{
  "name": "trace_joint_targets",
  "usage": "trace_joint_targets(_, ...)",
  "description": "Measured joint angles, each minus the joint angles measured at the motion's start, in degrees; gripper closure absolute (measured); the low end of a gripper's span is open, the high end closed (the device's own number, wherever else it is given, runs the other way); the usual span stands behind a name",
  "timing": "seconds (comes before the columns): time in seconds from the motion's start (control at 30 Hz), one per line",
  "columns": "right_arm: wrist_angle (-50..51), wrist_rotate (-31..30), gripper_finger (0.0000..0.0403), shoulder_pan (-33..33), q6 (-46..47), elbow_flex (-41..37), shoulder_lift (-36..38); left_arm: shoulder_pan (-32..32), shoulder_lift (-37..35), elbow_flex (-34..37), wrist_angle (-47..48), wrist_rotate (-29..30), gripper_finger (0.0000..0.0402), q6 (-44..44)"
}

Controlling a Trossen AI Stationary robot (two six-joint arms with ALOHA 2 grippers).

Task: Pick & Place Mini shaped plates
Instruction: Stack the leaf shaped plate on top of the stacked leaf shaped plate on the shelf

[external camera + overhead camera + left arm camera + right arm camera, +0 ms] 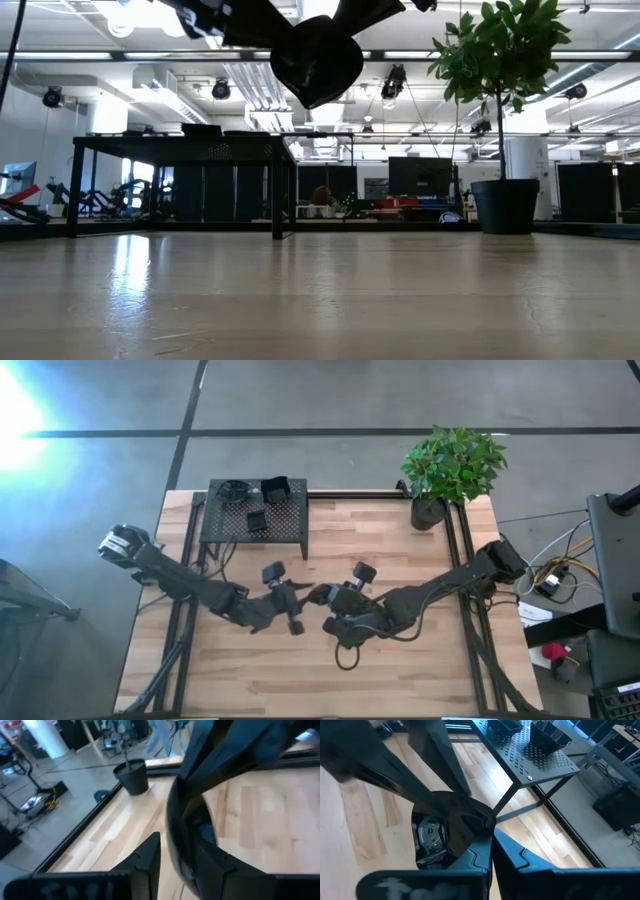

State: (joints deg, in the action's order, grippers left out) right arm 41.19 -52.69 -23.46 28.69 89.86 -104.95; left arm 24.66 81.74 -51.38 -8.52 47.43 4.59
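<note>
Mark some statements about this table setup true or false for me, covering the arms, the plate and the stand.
1. The plant pot stands near a corner of the table. True.
2. The perforated stand has nothing on it. False: small black dishes sit on it.
3. The plate between the arms lies flat on the wood. False: it is held in the air.
4. The right gripper has its fingers shut on the plate's rim. True.
5. The left gripper is shut on nothing. False: its fingers stand apart with the plate's rim between them.
</note>
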Motion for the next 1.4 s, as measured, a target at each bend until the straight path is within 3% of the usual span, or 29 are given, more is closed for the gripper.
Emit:
trace_joint_targets(0.23,0.00,0.00,0.0394,0.00,0.00,0.00,0.00,-1.30,2.07,-1.13,-0.51,0.01,0.0313,0.12)
trace_joint_targets(0.4,-0.04,0.13,0.0394,-0.01,0.68,-0.02,0.00,-1.36,2.10,-1.28,-0.36,0.29,0.0385,-1.11)
trace_joint_targets(0.5,-0.13,0.13,0.0394,-0.07,0.63,-0.02,0.05,-1.40,1.86,-1.28,-0.36,0.28,0.0397,-1.08)
trace_joint_targets(0.83,-0.13,0.11,0.0390,-0.04,-1.32,0.50,0.22,-1.74,1.74,-1.83,-0.14,0.25,0.0401,-0.19)
trace_joint_targets(1.2,-2.67,0.64,0.0308,-0.26,-2.86,0.55,0.78,-1.79,1.58,-4.62,5.15,-0.25,0.0401,0.10)
trace_joint_targets(1.4,-2.82,1.12,0.0294,-2.32,-5.54,0.92,3.68,-2.11,-0.88,-7.49,14.95,-1.80,0.0401,2.15)
